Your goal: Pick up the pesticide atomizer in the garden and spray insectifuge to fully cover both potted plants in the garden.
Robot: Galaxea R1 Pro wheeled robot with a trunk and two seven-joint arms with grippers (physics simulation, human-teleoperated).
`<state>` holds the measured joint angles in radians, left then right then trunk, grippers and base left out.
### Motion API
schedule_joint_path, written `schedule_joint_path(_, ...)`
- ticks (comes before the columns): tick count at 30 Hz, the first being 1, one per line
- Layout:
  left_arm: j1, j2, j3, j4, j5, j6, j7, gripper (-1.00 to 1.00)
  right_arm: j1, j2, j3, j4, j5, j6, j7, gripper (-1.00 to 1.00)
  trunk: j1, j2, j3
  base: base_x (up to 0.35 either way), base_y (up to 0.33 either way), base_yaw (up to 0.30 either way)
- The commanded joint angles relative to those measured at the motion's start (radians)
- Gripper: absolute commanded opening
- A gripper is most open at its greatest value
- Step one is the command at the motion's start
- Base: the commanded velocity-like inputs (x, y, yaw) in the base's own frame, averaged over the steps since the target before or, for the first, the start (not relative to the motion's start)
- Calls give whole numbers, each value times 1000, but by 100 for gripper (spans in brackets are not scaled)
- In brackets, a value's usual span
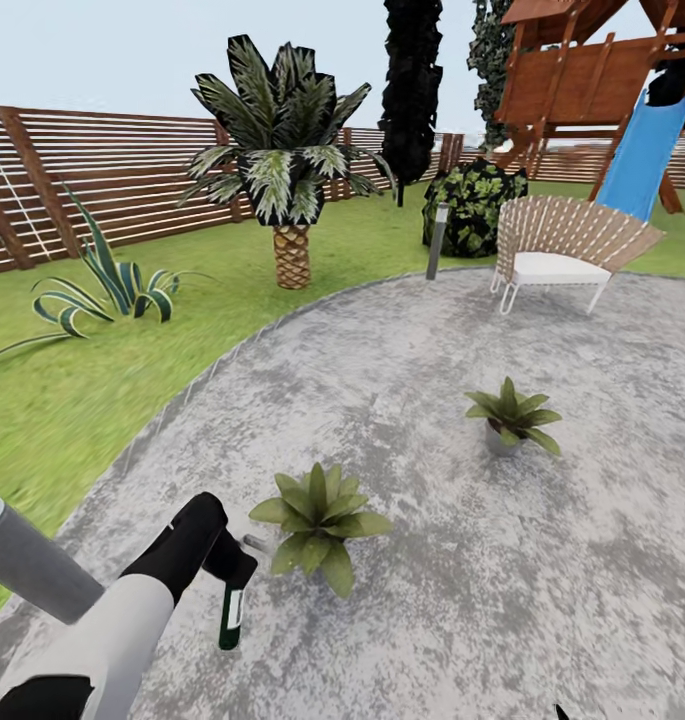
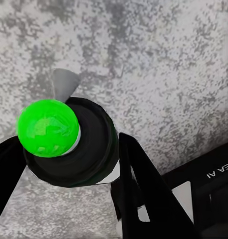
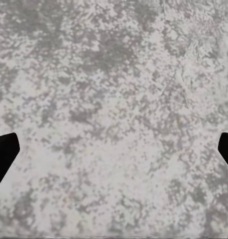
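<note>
Clamped on the pesticide atomizer (image 1: 231, 612), the left gripper (image 1: 229, 560) holds it just beside the nearer potted plant (image 1: 317, 521) on the grey patio (image 1: 542, 600); the farther potted plant (image 1: 511, 415) stands well apart. Right gripper (image 3: 114, 149) fingertips spread wide over bare stone

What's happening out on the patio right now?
The left gripper holds the pesticide atomizer just off the nearer potted plant, the bottle hanging over the stone patio. The second potted plant sits farther out, toward the white chair. The right gripper hangs open over bare stone.
</note>
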<state>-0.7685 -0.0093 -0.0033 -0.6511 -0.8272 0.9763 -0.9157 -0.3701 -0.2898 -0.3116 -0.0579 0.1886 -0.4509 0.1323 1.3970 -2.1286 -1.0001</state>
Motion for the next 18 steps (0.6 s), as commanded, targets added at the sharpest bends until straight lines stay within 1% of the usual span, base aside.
schedule_joint_path(1,6,0,-1,-3,-9,4,-9,-100,-1,0,-9,1,8,-3,4,100,0,0,-1,0,0,-249)
schedule_joint_path(4,16,0,1,-4,-9,4,-9,-100,-1,0,-9,1,8,-3,4,100,0,0,-1,0,-38,-101)
schedule_joint_path(9,19,1,3,-3,-9,4,-9,-100,-1,0,-9,1,8,-3,4,100,0,0,-1,-3,-193,-15)
schedule_joint_path(13,21,8,5,-2,-10,4,-6,-100,-1,0,-9,1,8,-3,4,100,0,0,-1,-212,-40,-1)
schedule_joint_path(15,21,10,5,-2,-9,4,11,-100,-1,0,-9,1,8,-3,4,100,0,0,-1,-114,-6,0)
schedule_joint_path(16,21,9,5,-1,-5,4,24,-100,-1,0,-9,1,8,-3,4,100,0,0,-1,-40,-2,0)
schedule_joint_path(18,21,-6,4,11,2,6,38,-100,-1,0,-8,1,8,-3,4,100,0,0,-1,-12,-1,0)
